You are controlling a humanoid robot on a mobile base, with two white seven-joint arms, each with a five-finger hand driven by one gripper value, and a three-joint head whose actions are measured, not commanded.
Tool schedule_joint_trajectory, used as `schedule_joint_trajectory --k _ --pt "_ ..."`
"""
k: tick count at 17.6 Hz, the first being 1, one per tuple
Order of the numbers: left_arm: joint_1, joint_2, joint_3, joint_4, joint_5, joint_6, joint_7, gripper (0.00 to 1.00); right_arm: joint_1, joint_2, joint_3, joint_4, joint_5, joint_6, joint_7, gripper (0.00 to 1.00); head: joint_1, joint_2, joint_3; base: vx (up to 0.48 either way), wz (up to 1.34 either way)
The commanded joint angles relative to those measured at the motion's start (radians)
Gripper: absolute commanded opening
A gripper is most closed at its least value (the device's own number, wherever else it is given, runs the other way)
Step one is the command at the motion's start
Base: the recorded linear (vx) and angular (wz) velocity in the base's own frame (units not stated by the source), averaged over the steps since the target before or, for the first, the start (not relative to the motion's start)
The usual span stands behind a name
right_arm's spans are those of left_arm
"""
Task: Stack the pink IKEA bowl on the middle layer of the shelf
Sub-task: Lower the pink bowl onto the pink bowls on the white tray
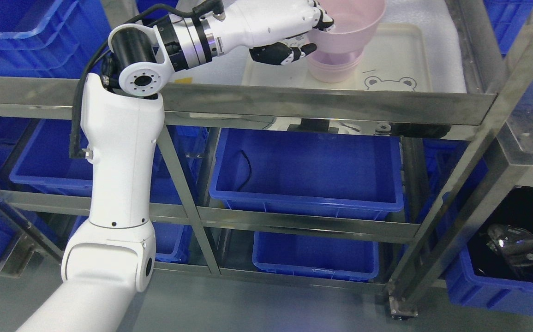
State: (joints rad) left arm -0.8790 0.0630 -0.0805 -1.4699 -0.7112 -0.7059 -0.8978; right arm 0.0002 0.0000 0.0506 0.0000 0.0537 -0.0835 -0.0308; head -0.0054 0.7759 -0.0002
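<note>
Fingers (314, 20) pinched on the left rim of a pink bowl (354, 23), thumb below. Left hand (289, 30) holding it tilted, above another pink bowl (333, 67). The lower one on a white tray (404, 55) on the shelf (331, 103). Blue bin (308, 170) lower down.

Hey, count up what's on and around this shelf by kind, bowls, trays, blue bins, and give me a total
Pink bowls: 2, one held in the left hand at, one under it at
Trays: 1, cream with a bear face
Blue bins: at least 5 in the shelf bays, such as and; more are cut off at the edges
Total: at least 8
</note>
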Motion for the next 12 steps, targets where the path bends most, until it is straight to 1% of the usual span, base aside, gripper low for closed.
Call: schedule_joint_trajectory --k 1,4,7,9,12 --pt "-0.017 0.138 0.103 0.059 -0.074 0.054 -0.007 0.04 0.023 -0.017 0.0 -0.017 0.0 0.001 0.005 1.0 0.0 0.0 0.0 0.063 -0.49" --pt "-0.021 0.124 0.079 0.086 -0.077 0.055 -0.012 0.04 0.023 -0.017 0.0 -0.017 0.0 0.001 0.005 1.0 0.0 0.0 0.0 0.073 -0.19" --pt "-0.044 0.087 -0.054 0.137 -0.086 0.055 -0.015 0.04 0.023 -0.017 0.0 -0.017 0.0 0.001 0.005 1.0 0.0 0.0 0.0 0.035 -0.16" --pt "-0.055 0.072 -0.097 0.198 -0.157 0.055 -0.015 0.04 0.023 -0.017 0.0 -0.017 0.0 0.001 0.005 1.0 0.0 0.0 0.0 0.019 -0.08" --pt "-0.102 -0.015 -0.128 0.276 -0.197 0.046 -0.01 0.04 0.023 -0.017 0.0 -0.017 0.0 0.001 0.005 1.0 0.0 0.0 0.0 0.021 -0.02"
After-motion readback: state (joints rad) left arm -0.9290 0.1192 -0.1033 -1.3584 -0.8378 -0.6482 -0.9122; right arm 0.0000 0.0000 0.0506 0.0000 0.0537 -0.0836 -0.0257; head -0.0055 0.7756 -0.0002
